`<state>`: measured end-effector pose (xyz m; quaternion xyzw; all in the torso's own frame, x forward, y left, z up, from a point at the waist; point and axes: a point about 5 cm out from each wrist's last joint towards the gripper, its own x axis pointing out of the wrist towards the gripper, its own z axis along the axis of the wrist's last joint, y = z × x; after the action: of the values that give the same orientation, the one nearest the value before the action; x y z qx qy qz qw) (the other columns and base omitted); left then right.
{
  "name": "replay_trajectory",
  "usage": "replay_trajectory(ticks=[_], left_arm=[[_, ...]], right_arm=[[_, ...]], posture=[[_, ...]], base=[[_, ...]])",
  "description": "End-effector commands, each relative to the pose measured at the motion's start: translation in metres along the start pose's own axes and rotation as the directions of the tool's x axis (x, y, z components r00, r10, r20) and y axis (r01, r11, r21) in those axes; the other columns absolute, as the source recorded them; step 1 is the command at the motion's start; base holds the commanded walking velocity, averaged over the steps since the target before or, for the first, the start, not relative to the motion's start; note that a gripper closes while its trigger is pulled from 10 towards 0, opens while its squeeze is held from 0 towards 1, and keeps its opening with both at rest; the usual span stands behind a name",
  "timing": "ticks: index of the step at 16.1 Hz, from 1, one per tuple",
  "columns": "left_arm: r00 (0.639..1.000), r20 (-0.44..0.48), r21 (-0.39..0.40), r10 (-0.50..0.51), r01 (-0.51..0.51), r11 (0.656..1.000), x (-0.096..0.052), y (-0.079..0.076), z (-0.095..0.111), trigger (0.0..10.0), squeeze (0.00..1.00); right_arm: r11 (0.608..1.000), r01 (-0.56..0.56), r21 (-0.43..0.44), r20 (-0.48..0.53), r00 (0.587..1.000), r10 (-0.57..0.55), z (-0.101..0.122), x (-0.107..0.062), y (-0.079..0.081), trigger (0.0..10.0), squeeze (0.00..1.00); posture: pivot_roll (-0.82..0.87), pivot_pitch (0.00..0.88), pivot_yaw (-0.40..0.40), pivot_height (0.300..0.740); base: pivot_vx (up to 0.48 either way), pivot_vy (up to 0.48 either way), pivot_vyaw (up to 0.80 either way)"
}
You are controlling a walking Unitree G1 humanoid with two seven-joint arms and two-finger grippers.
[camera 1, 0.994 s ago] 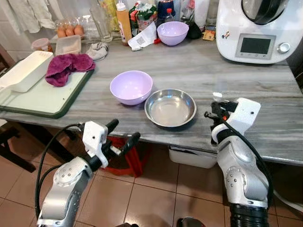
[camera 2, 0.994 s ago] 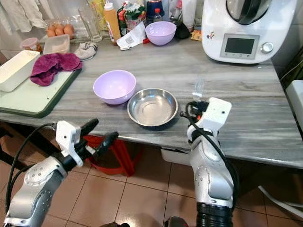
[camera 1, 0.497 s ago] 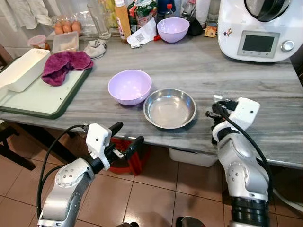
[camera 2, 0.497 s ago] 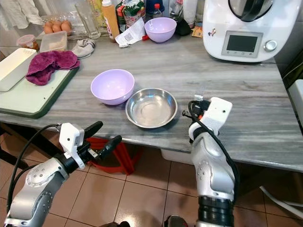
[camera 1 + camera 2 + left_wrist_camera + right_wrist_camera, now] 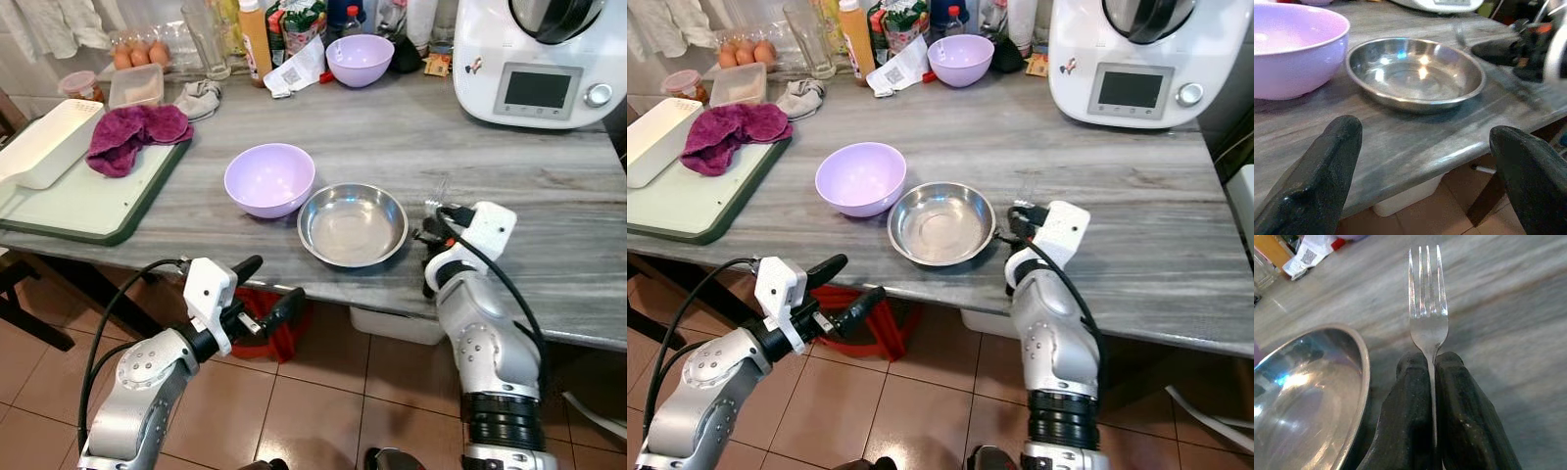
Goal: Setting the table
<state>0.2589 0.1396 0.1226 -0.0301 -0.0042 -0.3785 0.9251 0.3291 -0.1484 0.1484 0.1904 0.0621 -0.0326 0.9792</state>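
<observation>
A steel bowl [image 5: 353,223] sits near the table's front edge, with a lilac bowl [image 5: 270,179] touching its left side. My right gripper [image 5: 431,223] hovers just right of the steel bowl, low over the grey tabletop [image 5: 549,196]. In the right wrist view it [image 5: 1431,360] is shut on a silver fork [image 5: 1427,308] by the handle, tines pointing away, beside the bowl's rim [image 5: 1362,372]. My left gripper [image 5: 263,292] stands open just in front of the table's front edge. The left wrist view has its fingers [image 5: 1327,166] apart, facing the steel bowl [image 5: 1415,73].
A green tray [image 5: 88,211] at the left carries a white container [image 5: 44,147] and a purple cloth [image 5: 137,132]. A second lilac bowl [image 5: 359,59], bottles, a glass and eggs line the back. A white kitchen machine [image 5: 539,59] stands back right.
My right gripper has moved left and lower with the fork, ending closer to the steel bowl. My left gripper has edged slightly right in front of the table edge.
</observation>
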Motion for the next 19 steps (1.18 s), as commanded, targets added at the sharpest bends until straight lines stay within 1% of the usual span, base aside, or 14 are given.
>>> replay_trajectory(ticks=[1,5,8,9,10,11,16,17,18,19], left_arm=[[0.999,0.013,-0.003,-0.043,0.043,0.999,-0.002,-0.005,0.005,10.0,0.00],[0.996,0.029,-0.015,-0.087,0.087,0.996,0.000,-0.011,0.007,10.0,0.00],[0.994,0.024,-0.012,-0.102,0.102,0.995,-0.001,-0.012,0.007,10.0,0.00],[0.994,0.019,-0.008,-0.104,0.104,0.995,-0.001,-0.012,0.006,10.0,0.00],[0.995,0.018,-0.007,-0.103,0.103,0.995,0.000,-0.013,0.005,10.0,0.00],[0.994,0.016,-0.006,-0.104,0.104,0.995,-0.001,-0.013,0.005,10.0,0.00],[0.994,0.014,-0.003,-0.104,0.105,0.995,0.000,-0.013,0.004,10.0,0.00],[0.995,0.016,0.000,-0.103,0.103,0.995,0.000,-0.013,0.005,10.0,0.00],[0.996,0.026,0.006,-0.087,0.086,0.996,0.000,-0.011,0.006,10.0,0.00],[0.996,0.030,0.008,-0.079,0.079,0.997,0.000,-0.011,0.006,10.0,0.00]], right_arm=[[1.000,0.003,0.017,-0.019,1.000,-0.003,-0.003,0.001,0.001,10.0,0.00],[1.000,0.004,0.023,-0.032,0.999,-0.004,-0.005,0.004,0.000,10.0,0.00],[1.000,0.004,0.025,-0.041,0.999,-0.003,-0.007,0.006,0.000,10.0,0.00],[0.999,0.000,0.032,-0.047,0.999,0.002,-0.008,0.007,0.001,10.0,0.95],[0.999,0.000,0.032,-0.050,0.999,0.001,-0.009,0.007,0.001,10.0,0.95],[0.999,-0.002,0.035,-0.054,0.999,0.003,-0.009,0.007,0.001,10.0,1.00],[0.999,0.007,0.033,-0.050,0.999,-0.006,-0.008,0.006,-0.001,10.0,1.00],[1.000,0.007,0.016,-0.026,1.000,-0.006,-0.002,0.004,-0.001,10.0,1.00],[1.000,-0.002,-0.030,0.009,1.000,0.002,0.004,0.001,-0.001,10.0,1.00],[0.999,-0.007,-0.042,0.020,1.000,0.008,0.005,0.000,-0.001,10.0,1.00]], posture=[[-0.15,0.171,0.085,0.740],[-0.15,0.169,0.085,0.740],[-0.15,0.169,0.083,0.740],[-0.15,0.168,0.082,0.740],[-0.15,0.168,0.082,0.740],[-0.15,0.168,0.082,0.740],[-0.15,0.169,0.081,0.740],[-0.15,0.167,0.082,0.740],[-0.15,0.165,0.081,0.740],[-0.15,0.165,0.081,0.740]], base=[[0.000,0.000,0.00],[0.000,0.000,0.00],[0.000,0.000,0.00],[0.000,0.000,0.00],[0.000,0.000,0.00],[0.000,0.000,0.00],[0.000,0.000,0.00],[0.000,0.000,0.00],[0.000,0.000,0.00],[0.000,0.000,0.00]])
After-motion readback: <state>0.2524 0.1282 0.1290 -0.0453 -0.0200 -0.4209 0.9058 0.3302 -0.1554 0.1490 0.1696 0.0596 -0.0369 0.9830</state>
